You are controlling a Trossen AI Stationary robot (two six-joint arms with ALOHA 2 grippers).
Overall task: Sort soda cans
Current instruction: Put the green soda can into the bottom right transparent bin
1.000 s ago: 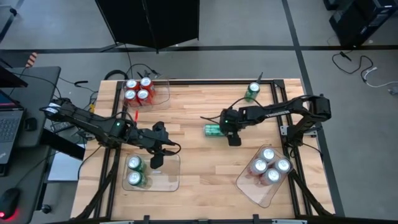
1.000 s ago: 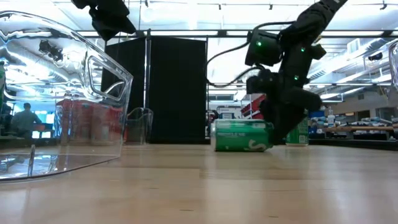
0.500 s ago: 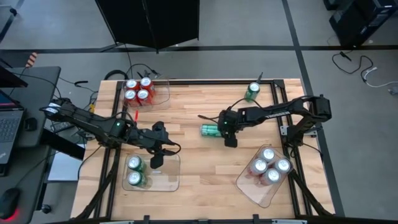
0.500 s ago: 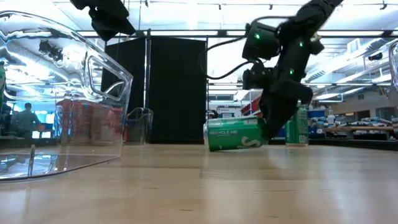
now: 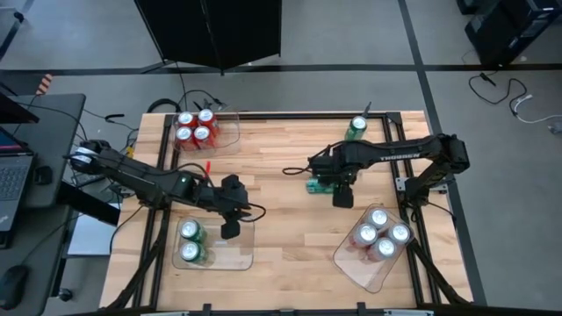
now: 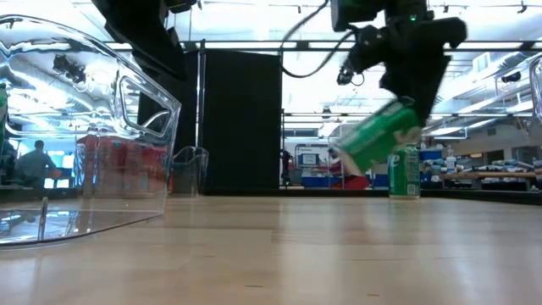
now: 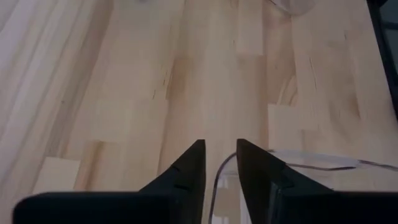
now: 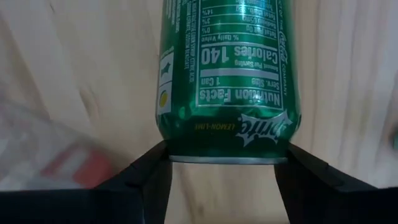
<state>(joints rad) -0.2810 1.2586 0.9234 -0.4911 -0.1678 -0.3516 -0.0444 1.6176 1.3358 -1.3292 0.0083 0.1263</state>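
Note:
A green soda can (image 5: 313, 184) hangs tilted in my right gripper (image 5: 328, 186) over the table's middle. In the low view the can (image 6: 374, 137) is clear of the wood. My left gripper (image 5: 230, 230), its fingers a narrow gap apart (image 7: 221, 155), hovers over the right part of a clear tray (image 5: 246, 253) that holds two upright green cans (image 5: 190, 241). Another green can (image 5: 356, 129) stands at the far edge. Several red cans (image 5: 194, 127) stand in a far-left tray and several silver-white cans (image 5: 379, 235) in a near-right tray. My right gripper pinches the green can between its two fingers (image 8: 149, 171) at the end nearest the wrist (image 8: 227, 152), one finger on each side of the round wall. It comes from above, slanting from the right. The can is lifted clear, its free end (image 6: 340, 157) tilted down toward the left.
Bare wood lies between the three trays in the table's middle and near part. The clear tray's wall (image 6: 93, 127) fills the left of the low view. A dark frame runs along the table's edges, and cables lie beyond the far-left corner.
The right gripper first nudged the lying green can a little toward the left, then closed on it, lifted it clear of the table and drew it back toward the right; the can now hangs tilted. The left gripper sank slightly above its tray.

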